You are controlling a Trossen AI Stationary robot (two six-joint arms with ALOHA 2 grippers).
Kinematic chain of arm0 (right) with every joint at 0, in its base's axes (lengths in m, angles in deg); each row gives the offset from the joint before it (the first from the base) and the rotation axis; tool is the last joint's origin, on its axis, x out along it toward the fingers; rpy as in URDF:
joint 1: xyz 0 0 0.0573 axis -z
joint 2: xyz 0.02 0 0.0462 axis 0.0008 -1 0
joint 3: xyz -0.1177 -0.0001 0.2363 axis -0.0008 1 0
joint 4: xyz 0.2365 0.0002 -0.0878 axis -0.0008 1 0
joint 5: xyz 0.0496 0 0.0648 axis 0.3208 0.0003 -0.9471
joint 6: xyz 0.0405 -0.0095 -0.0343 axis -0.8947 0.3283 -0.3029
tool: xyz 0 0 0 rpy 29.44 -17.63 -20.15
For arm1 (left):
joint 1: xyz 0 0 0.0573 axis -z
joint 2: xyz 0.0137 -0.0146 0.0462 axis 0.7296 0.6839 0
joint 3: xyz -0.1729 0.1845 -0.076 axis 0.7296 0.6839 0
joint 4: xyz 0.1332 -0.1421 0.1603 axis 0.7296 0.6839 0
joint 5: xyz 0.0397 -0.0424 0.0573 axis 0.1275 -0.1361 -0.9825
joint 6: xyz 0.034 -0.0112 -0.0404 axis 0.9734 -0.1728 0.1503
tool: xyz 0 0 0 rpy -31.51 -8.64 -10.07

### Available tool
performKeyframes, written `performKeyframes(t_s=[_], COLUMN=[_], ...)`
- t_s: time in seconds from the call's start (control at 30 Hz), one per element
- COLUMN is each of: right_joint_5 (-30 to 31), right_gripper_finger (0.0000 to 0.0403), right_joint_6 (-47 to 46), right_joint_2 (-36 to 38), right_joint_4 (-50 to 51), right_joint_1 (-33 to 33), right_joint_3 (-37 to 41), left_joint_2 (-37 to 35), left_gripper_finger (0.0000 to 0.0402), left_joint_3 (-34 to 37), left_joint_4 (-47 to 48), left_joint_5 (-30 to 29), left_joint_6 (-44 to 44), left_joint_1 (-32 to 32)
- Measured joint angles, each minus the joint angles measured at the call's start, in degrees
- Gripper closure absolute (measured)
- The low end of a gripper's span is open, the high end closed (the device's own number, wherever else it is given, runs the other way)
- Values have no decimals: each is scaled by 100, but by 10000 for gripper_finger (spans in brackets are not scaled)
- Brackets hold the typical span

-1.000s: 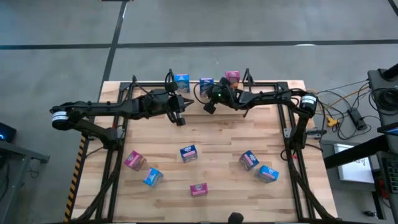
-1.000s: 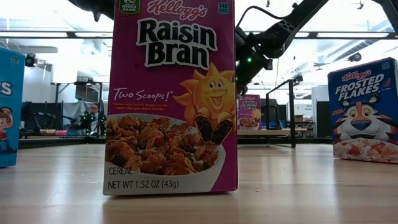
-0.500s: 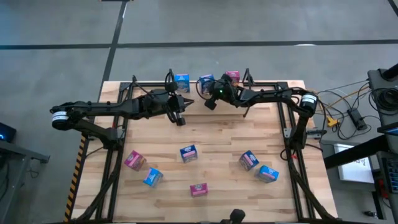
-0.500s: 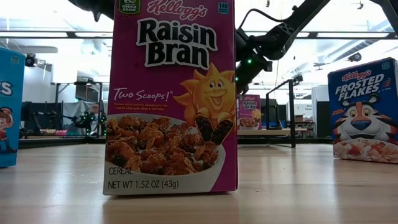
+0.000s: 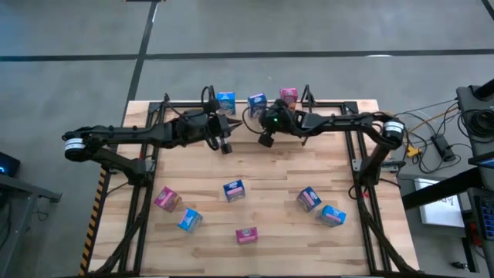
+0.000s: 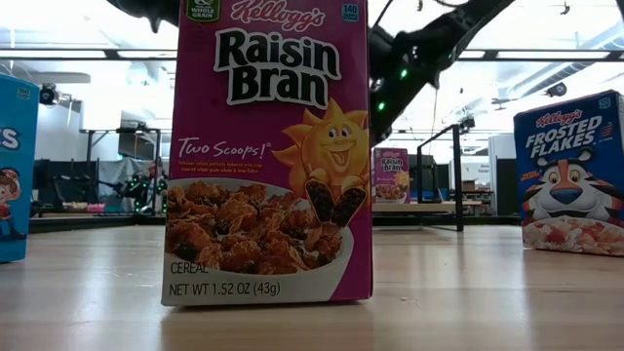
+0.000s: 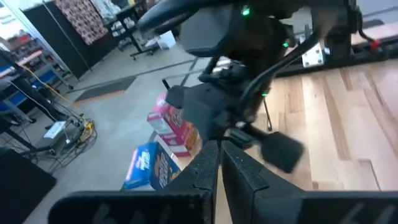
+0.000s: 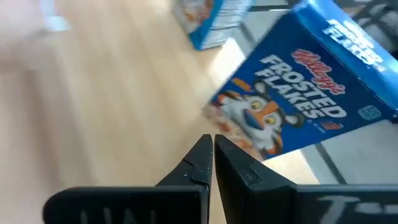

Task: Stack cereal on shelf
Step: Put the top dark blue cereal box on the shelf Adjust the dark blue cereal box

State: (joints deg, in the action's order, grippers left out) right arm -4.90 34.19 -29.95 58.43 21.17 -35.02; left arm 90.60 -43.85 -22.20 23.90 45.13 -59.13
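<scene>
- Both pairs of jaws are clenched on nothing: the right gripper (image 8: 210, 155) shows its fingers pressed together in its wrist view, and the left gripper (image 7: 217, 163) shows the same in its own.
- Three cereal boxes stand in a row on the shelf (image 5: 241, 103) at the table's far edge: a blue box (image 5: 225, 100), a second blue box (image 5: 257, 101) and a pink box (image 5: 289, 95).
- In the right wrist view a Frosted Flakes box (image 8: 298, 106) fills the frame just past the fingertips and lies tilted across it; it cannot be told for certain which of the blue boxes this is.
- Six more boxes lie scattered on the near half of the table, well apart from both arms: a pink one (image 5: 166, 199), a blue one (image 5: 189, 220), a blue one in the middle (image 5: 234, 189), a pink Raisin Bran box (image 5: 246, 235), and two more blue (image 5: 333, 215) ones.
- From above, the right gripper (image 5: 265, 139) hangs near the shelf's middle, just on the table side of the row; the left gripper (image 5: 224, 147) waits beside it.
- Judged from this, the closed jaws must open before the next pick; the centre blue box looks about equally near either arm.
</scene>
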Motion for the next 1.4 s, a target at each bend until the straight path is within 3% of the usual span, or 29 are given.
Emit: performKeyframes(t_s=[0.33, 0.6, 0.77, 0.97, 1.07, 1.4], right_joint_5=[-994, -1028, -1030, -1187, -1258, -1330], right_gripper_finger=[394, 394, 394, 394, 394, 394], right_joint_6=[48, 97, 171, 365, 460, 452], right_joint_2=[1385, 2313, 2643, 2748, 2748, 2748], right_joint_4=[110, -530, -629, -580, -526, -384], right_joint_1=[-175, -174, -174, -172, -172, -161], right_joint_3=[858, 1760, 2031, 2065, 2065, 2065], left_joint_2=[9, 77, 484, 1199, 1558, 2774], left_gripper_finger=[328, 271, 236, 197, 186, 188], left_joint_3=[0, -14, -416, -1129, -1430, -2607], left_joint_4=[-448, -959, -945, -480, -159, 1153], left_joint_5=[10, 566, 614, 627, 902, 1758], left_joint_6=[185, 193, 179, 126, 82, 46], left_joint_1=[-115, -460, -689, -1044, -1257, -1886])
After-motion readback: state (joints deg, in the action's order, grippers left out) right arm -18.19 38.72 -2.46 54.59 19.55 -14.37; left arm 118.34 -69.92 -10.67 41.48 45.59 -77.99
